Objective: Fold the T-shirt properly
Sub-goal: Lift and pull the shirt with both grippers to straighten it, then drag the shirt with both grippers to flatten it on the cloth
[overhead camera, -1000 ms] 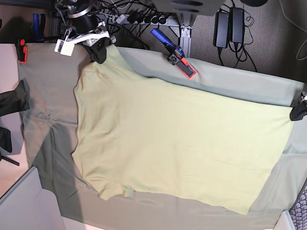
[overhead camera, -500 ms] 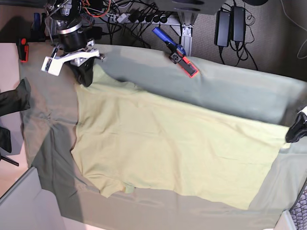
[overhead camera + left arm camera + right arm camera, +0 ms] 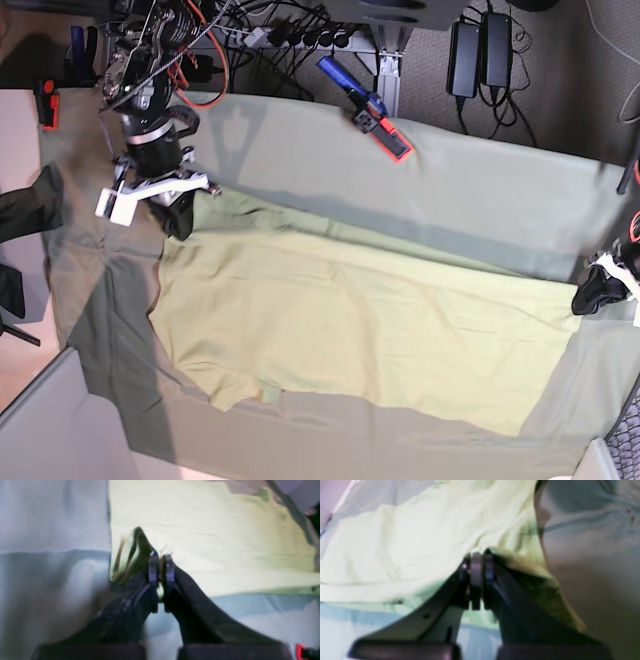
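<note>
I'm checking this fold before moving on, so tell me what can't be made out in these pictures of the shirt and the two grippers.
- T-shirt: the folded-under layer, hidden in the base view by the top layer.
- Left gripper: partly cut off by the base view's right edge; its hold on the shirt shows only in its blurred wrist view.
- Right gripper: its wrist view is blurred.

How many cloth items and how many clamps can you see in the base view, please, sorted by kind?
Pale yellow-green T-shirt: 1
Grey-green table cloth: 1
Dark garment at the table's edge: 1
Blue-and-red clamp: 1
Small red clamp: 1
Total: 5
</note>
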Robot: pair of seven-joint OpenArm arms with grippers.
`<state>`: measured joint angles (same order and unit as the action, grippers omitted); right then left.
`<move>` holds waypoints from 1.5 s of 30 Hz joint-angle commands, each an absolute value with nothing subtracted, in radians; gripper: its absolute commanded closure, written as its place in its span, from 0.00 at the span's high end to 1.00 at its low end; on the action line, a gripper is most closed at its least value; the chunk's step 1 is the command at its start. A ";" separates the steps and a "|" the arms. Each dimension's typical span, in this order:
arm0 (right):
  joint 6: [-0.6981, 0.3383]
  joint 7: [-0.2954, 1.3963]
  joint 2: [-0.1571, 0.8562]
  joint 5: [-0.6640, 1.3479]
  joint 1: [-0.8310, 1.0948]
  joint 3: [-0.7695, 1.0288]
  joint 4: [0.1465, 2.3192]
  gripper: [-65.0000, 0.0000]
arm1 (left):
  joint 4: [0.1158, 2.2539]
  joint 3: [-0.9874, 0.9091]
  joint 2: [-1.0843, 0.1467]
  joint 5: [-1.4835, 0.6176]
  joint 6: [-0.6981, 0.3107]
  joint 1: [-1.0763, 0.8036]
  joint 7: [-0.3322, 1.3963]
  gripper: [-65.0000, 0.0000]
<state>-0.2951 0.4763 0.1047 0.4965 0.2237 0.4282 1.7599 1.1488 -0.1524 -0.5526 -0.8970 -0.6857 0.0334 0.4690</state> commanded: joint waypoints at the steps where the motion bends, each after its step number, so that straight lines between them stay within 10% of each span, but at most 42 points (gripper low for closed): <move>1: -0.329 0.452 0.121 0.496 0.198 0.422 1.758 0.00 | 1.143 -0.161 -0.568 -0.910 -0.698 0.067 0.445 0.00; 7: -0.329 0.453 0.121 0.459 0.116 0.376 1.668 0.00 | 1.059 -0.157 -0.560 -0.908 -0.698 0.102 0.426 0.00; 10: -0.334 0.449 0.121 0.459 0.102 0.360 1.653 0.02 | 1.059 -0.149 -0.560 -0.908 -0.698 0.102 0.422 0.30; 14: -0.348 0.449 0.116 0.463 0.101 0.360 1.653 0.70 | 1.060 -0.150 -0.565 -0.910 -0.698 0.105 0.463 0.66; 45: -0.322 0.659 0.004 0.753 0.154 0.737 1.527 0.68 | 1.061 -0.316 -0.609 -1.061 -0.698 0.057 0.611 0.66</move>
